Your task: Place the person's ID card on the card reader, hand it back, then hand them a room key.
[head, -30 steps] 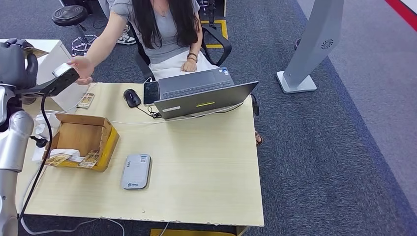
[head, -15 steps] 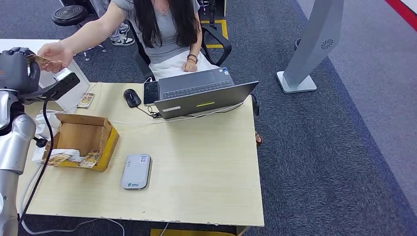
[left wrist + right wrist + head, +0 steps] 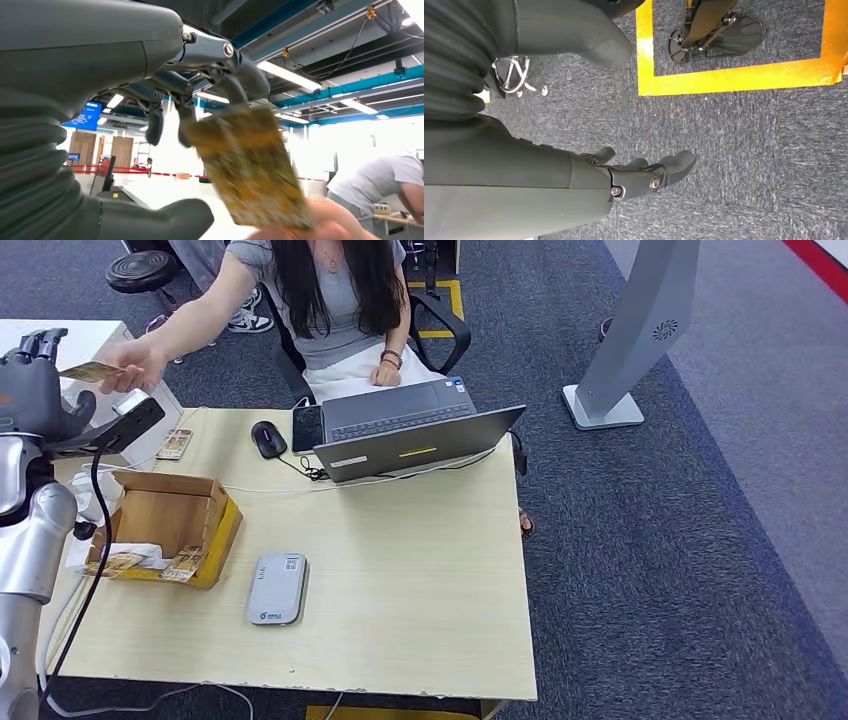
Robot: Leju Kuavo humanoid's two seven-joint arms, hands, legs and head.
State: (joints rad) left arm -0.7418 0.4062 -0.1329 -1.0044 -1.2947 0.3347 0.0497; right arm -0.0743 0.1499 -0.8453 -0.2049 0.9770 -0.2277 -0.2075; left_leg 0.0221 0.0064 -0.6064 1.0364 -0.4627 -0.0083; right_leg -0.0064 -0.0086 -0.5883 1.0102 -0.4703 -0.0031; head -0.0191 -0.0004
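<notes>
Card (image 3: 90,371) now pinched by person's hand (image 3: 135,362) at left hand (image 3: 35,390) fingers; right hand (image 3: 644,175) hangs loose, holding nothing.

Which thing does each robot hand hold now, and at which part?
The left hand holds nothing; the person's hand holds the ID card by one end. The right hand holds nothing.

Light wooden table (image 3: 420,570) on grey carpet (image 3: 680,540). Resting on it: open cardboard box (image 3: 170,525) near the left edge, grey card reader (image 3: 277,588) just beside it, open laptop (image 3: 410,435) at the far side, black mouse (image 3: 268,439), phone (image 3: 306,427), small card (image 3: 174,444) at the far left corner.
</notes>
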